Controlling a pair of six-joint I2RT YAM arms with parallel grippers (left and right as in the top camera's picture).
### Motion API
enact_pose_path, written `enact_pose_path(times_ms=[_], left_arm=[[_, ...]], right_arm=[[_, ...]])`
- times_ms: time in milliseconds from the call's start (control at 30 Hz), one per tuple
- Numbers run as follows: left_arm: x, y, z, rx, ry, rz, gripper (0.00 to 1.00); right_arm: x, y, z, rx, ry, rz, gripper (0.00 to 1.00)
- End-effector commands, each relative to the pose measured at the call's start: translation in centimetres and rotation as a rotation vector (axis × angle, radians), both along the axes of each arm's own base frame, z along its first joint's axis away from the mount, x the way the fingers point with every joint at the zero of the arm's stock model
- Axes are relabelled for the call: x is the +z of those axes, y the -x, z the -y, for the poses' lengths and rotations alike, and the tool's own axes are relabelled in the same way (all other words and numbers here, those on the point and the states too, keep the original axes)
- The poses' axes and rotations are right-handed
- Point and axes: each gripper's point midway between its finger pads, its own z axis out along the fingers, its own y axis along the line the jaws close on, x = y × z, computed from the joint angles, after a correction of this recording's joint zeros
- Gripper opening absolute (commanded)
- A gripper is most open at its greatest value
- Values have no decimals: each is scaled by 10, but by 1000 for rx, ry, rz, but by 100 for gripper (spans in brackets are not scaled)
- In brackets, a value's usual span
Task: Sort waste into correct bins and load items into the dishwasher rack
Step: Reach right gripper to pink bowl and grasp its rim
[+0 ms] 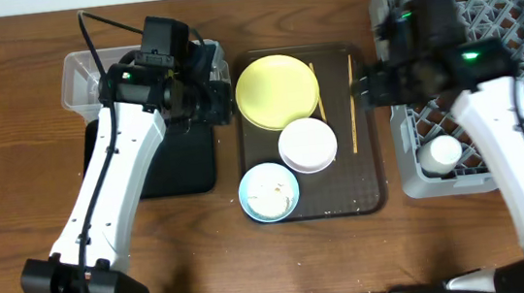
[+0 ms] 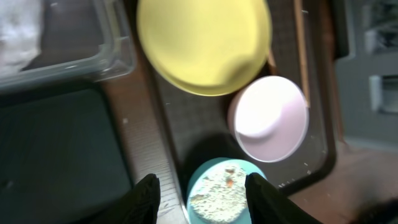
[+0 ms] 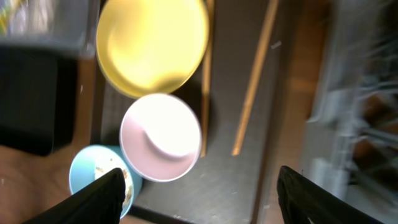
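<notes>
Right now both arms hang over the table (image 1: 8, 144) with nothing in their pincers. The left gripper (image 2: 202, 198) is partly open, its fingers (image 2: 147, 199) framing the blue bowl (image 1: 269, 192) from above without touching it. The right gripper (image 3: 205, 198) is spread wide and empty, above the brown tray (image 1: 376, 199).

On that tray sit the plate (image 1: 278, 90) at the far end, the white bowl (image 1: 308, 146) just beside it, and the blue bowl nearest the front, with whitish scraps (image 2: 217, 196) inside. The chopsticks (image 1: 353, 103) lie lengthwise on the tray: one against the right edges of the plate and white bowl, the other apart, near the tray's right rim.

The rack (image 1: 520, 2) stands right of the tray, with the cup (image 1: 441, 154) in its near-left corner. To the left are the tub (image 1: 79, 73), holding white paper (image 2: 18, 31), and the black tray (image 1: 182, 170) in front of it.
</notes>
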Motion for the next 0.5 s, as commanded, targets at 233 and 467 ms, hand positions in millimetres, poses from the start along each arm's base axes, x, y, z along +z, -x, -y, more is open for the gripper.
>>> enact_pose_path(times_ms=[233, 467], left_arm=[[-1, -15, -45, 185, -57, -1, 48], [-1, -18, -58, 218, -58, -4, 48]], right_arm=[[-107, 13, -40, 36, 112, -277, 67], [-147, 18, -39, 22, 149, -386, 60]])
